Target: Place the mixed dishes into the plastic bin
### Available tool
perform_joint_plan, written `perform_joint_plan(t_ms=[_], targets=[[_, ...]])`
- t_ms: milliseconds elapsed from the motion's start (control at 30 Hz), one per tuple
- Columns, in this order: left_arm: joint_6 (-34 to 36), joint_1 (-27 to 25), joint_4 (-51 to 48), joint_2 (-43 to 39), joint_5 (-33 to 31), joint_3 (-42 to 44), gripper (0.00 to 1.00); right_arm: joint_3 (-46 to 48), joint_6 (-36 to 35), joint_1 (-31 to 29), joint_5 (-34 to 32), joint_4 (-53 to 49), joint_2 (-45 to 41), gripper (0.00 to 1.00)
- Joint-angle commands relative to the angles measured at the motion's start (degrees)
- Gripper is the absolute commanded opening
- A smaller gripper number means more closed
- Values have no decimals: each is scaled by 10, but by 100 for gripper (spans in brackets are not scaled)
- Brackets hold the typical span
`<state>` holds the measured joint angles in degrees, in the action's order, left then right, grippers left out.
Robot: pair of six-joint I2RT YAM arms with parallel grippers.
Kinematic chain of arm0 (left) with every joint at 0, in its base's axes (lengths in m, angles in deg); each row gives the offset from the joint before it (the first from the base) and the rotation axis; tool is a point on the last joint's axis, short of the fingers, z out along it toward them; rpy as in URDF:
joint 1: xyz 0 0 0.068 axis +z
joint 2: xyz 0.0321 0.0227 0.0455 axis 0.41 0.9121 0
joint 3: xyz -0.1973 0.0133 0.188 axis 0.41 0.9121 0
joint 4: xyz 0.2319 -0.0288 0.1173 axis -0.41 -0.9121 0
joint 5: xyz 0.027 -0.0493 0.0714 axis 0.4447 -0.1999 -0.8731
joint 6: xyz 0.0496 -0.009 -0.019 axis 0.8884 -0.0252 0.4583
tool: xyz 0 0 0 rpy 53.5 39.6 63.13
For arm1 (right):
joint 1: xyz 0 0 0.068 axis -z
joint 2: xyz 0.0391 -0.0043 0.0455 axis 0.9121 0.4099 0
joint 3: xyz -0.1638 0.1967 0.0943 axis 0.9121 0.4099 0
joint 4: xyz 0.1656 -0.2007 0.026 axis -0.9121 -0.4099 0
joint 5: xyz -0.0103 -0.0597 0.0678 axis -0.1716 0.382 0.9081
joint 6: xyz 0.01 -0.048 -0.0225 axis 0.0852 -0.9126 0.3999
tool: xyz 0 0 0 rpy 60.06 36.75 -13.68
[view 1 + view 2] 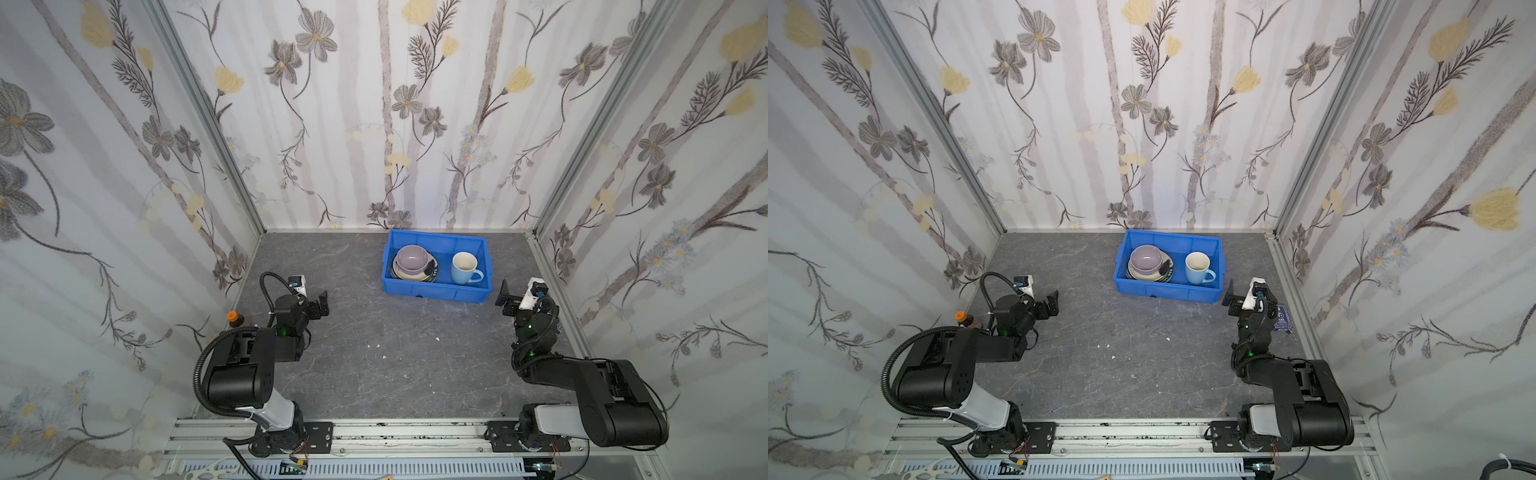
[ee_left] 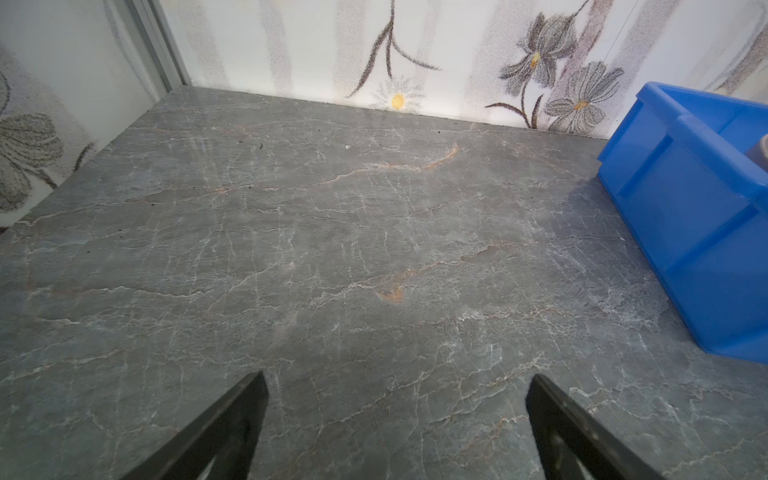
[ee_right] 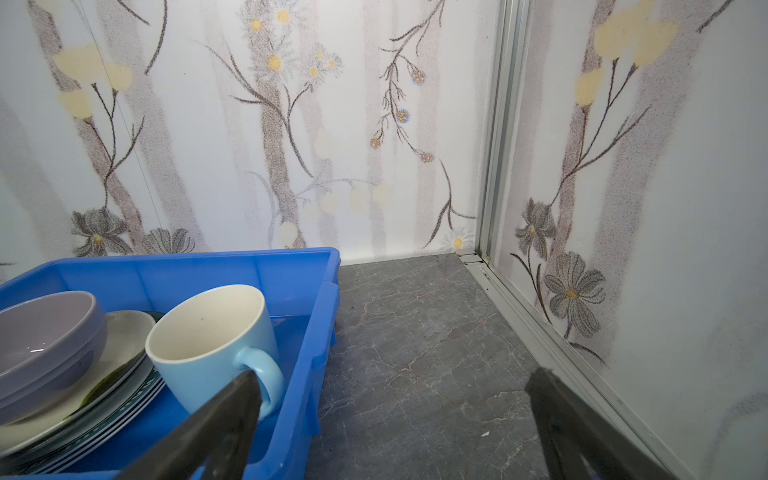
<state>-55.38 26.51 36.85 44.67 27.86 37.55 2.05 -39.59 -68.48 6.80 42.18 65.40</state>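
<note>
**Item 1, plastic bin** (image 1: 432, 291): a bright blue tub. I find it on the far half of the grey table (image 1: 374, 365), close to the back wall and a little right of centre.

**Contents, left end:** teal-patterned plates (image 3: 124, 405) stacked flat, with a cream plate (image 3: 124, 332) on top of them and a lilac bowl (image 1: 411, 257) upright on that.

**Contents, right end:** a light-blue mug (image 1: 464, 268), upright and white inside. It stands apart from the stack, with its handle turned toward the bin's near right corner.

**Item 2, right gripper** (image 1: 502, 296): I see it just beside the bin's right end, outside the rim. Its jaws are spread wide with nothing between them.

**Item 3, left gripper** (image 1: 323, 305): it is well apart from the bin on its left, over bare table. Its jaws are spread wide and empty.

**Item 4, brown bottle** (image 1: 235, 320) with an orange cap: it stands on the table by the left wall, partly hidden behind the left arm.
</note>
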Motion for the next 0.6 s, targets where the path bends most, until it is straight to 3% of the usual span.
perform_joint_plan(t_ms=[0,567], targets=[[1,0,8,0,-3,-4,100,-2,-7,-1,9,8,2,100],[1,-1,7,1,-5,-5,100,-4,-9,-1,17,6,2,100]])
